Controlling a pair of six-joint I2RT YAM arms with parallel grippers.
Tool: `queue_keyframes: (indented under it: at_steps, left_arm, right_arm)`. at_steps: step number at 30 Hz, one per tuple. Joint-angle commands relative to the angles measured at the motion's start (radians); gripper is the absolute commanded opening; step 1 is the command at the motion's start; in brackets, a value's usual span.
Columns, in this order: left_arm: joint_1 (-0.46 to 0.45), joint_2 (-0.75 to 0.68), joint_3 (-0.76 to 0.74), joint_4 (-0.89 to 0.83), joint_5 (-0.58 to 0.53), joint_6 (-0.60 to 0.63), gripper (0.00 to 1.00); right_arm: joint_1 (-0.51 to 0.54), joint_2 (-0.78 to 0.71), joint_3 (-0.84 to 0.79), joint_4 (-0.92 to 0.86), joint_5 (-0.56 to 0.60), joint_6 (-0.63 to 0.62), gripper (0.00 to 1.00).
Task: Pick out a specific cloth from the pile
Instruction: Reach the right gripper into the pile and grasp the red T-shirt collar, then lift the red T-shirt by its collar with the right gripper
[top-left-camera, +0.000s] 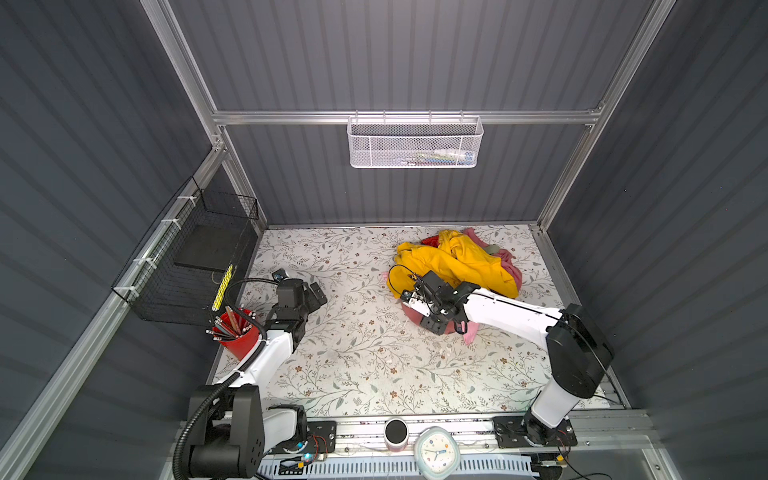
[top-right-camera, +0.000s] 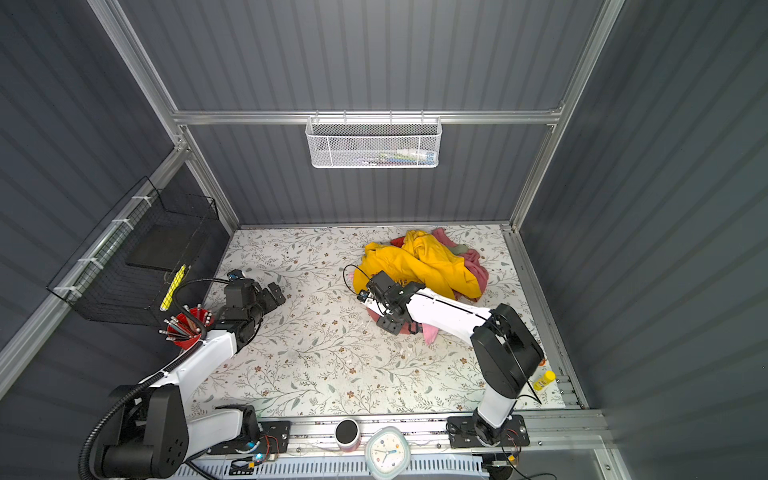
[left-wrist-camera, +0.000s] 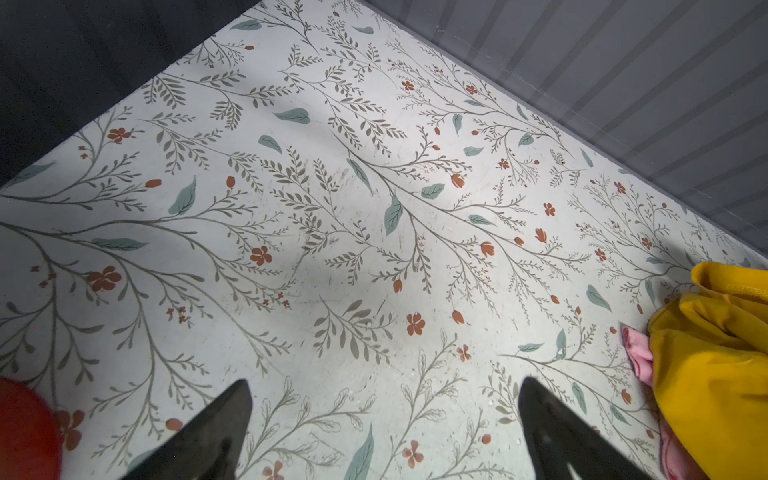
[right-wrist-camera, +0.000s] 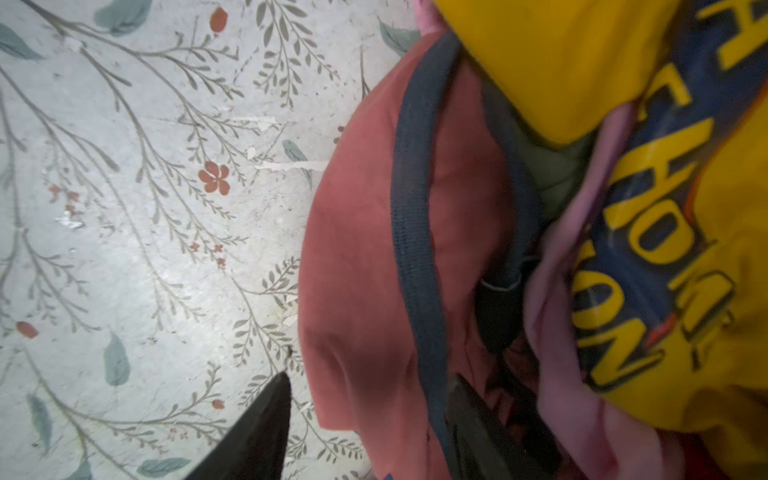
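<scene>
From my seat, the cloth (right-wrist-camera: 365, 257) lies at the near-left edge of the pile (top-left-camera: 457, 262), directly under the right gripper (right-wrist-camera: 370, 378). In the right wrist view a salmon-red fold with its navy collar trim (right-wrist-camera: 411, 208) sits between the two fingers. One finger (right-wrist-camera: 257, 432) stands on the table (right-wrist-camera: 124, 249) just beside the cloth's outer edge. The other finger (right-wrist-camera: 478, 428) is over the fabric, past the collar band. The jaws stand partly spread, straddling that fold. I cannot tell whether the pads press it.

The left gripper (left-wrist-camera: 384, 382) is spread wide above bare table, well apart from the pile, touching nothing.

Most of the cloth is buried. The yellow T-shirt (right-wrist-camera: 561, 62) and a pink garment (right-wrist-camera: 573, 332) lie over it, with an olive piece (right-wrist-camera: 552, 174) wedged at the collar. In both top views the right wrist covers it, and I see only a red sliver (top-left-camera: 411, 314). The inner finger is dark and blurred.
</scene>
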Motion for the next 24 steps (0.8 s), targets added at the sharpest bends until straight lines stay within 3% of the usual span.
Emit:
queue_keyframes:
  at_steps: [1,14,17,24]
  left_arm:
    - [-0.004,-0.031,-0.019,-0.023,-0.012,-0.012,1.0]
    - [-0.004,-0.058,-0.027,-0.046,-0.022,-0.013,1.0]
    - [-0.004,-0.061,-0.027,-0.049,-0.023,-0.014,1.0]
    - [-0.004,-0.066,-0.025,-0.057,-0.024,-0.017,1.0]
  right_arm:
    - [0.004,0.044,0.04,-0.046,0.045,0.018,0.58]
    - [-0.015,0.161,0.066,-0.043,0.05,0.024,0.5]
    - [-0.022,0.171,0.059,-0.038,0.041,0.024,0.41]
    - [-0.036,0.134,0.048,-0.027,0.026,0.023,0.07]
